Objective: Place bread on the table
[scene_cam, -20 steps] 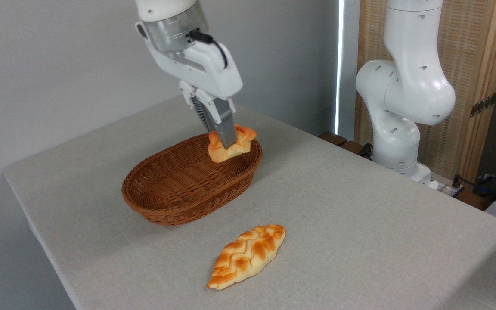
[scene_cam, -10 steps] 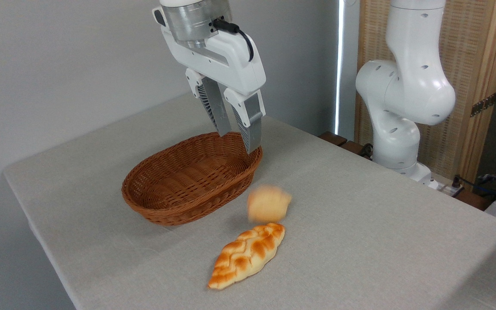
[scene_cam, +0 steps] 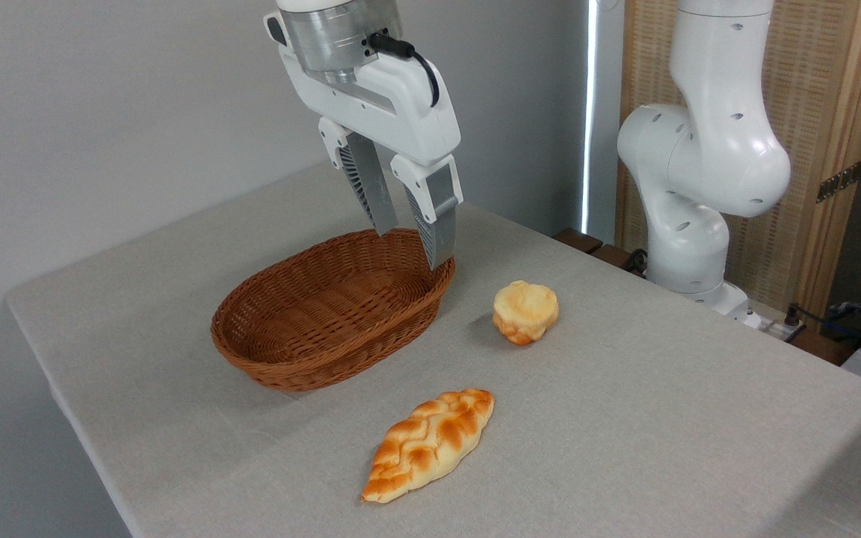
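Note:
The bread (scene_cam: 525, 311), a small round golden-orange bun, rests on the grey-beige table (scene_cam: 625, 418) just right of the wicker basket. My gripper (scene_cam: 413, 245) hangs above the basket's far right rim, up and to the left of the bun. Its two fingers are spread apart with nothing between them, and the gripper is open. A clear gap separates it from the bun.
A brown oval wicker basket (scene_cam: 326, 314) stands with nothing in it at the table's middle left. A longer braided loaf (scene_cam: 430, 443) lies nearer the front edge. The arm's white base (scene_cam: 699, 187) rises at the table's right rear beside a wooden screen.
The gripper rose and shifted right, opened and let go of the bun. The bun dropped, tumbled across the cloth and came to rest right of the basket.

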`<act>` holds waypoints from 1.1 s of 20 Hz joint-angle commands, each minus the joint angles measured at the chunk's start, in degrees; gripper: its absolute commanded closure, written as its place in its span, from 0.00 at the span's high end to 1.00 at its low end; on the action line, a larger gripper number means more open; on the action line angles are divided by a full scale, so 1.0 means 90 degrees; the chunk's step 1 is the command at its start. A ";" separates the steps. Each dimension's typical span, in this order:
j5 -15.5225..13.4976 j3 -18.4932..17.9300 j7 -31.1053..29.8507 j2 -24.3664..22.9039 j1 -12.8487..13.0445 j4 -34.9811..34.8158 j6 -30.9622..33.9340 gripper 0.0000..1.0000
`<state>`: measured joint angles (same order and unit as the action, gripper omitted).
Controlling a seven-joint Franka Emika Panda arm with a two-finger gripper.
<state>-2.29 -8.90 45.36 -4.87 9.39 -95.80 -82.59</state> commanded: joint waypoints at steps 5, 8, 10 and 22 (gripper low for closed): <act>-0.0038 -0.0046 0.0086 -0.0005 0.0050 -0.0078 -0.0901 1.00; -0.0048 -0.0036 0.0077 0.0043 0.0060 -0.0107 -0.1193 1.00; -0.0048 -0.0036 0.0077 0.0063 0.0060 -0.0107 -0.1369 1.00; -0.0438 -0.0046 0.0057 0.0092 0.0050 -0.0097 -0.1282 1.00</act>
<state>-5.37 -8.86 45.36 -3.79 9.56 -96.24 -93.98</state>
